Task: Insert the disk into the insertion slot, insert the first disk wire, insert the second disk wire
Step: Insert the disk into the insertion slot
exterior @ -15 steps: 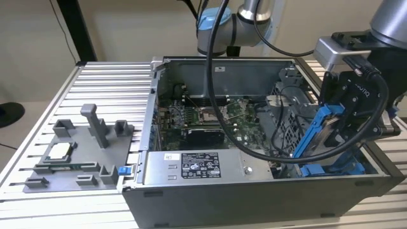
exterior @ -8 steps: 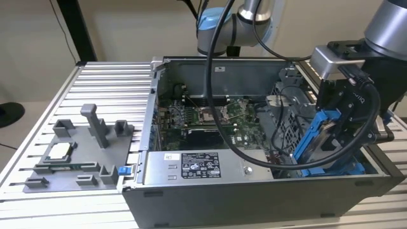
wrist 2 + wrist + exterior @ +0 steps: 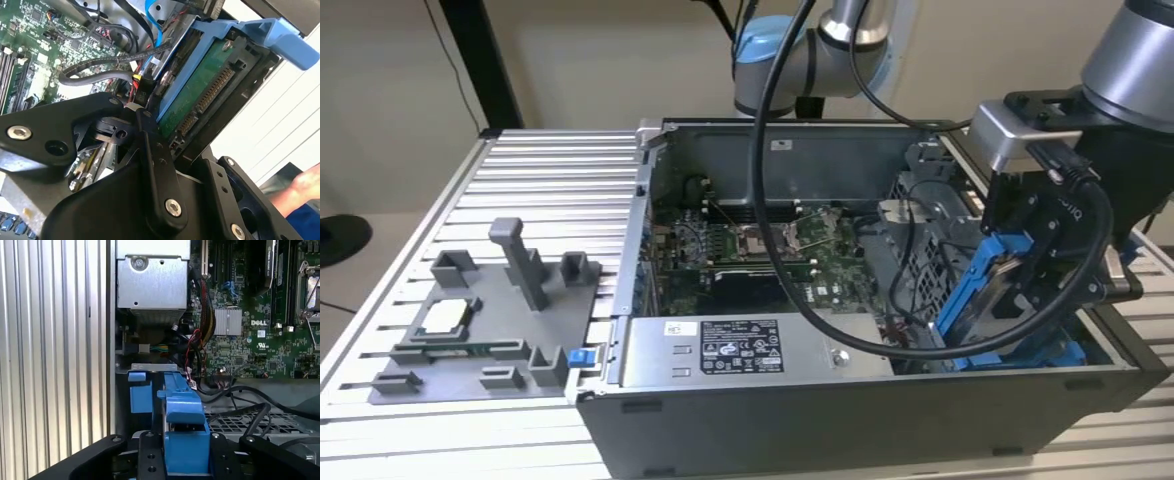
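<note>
Disk (image 3: 983, 285), clipped in its blue carrier, stands on edge and tilted at about four o'clock from the motherboard (image 3: 761, 250) in the exterior view. It is directly over the insertion slot (image 3: 1051, 352) in the corner of the open case (image 3: 854, 400). We cannot tell whether its lower end has entered the bay. We see the gripper (image 3: 1021, 280) clamped narrowly on the disk. In the first wrist view the carrier sits between the black fingers (image 3: 148, 460). In the second wrist view one finger (image 3: 156, 150) lies along the drive's edge beside its green board. The silver power-supply box (image 3: 720, 345) lies at eight o'clock from the disk.
</note>
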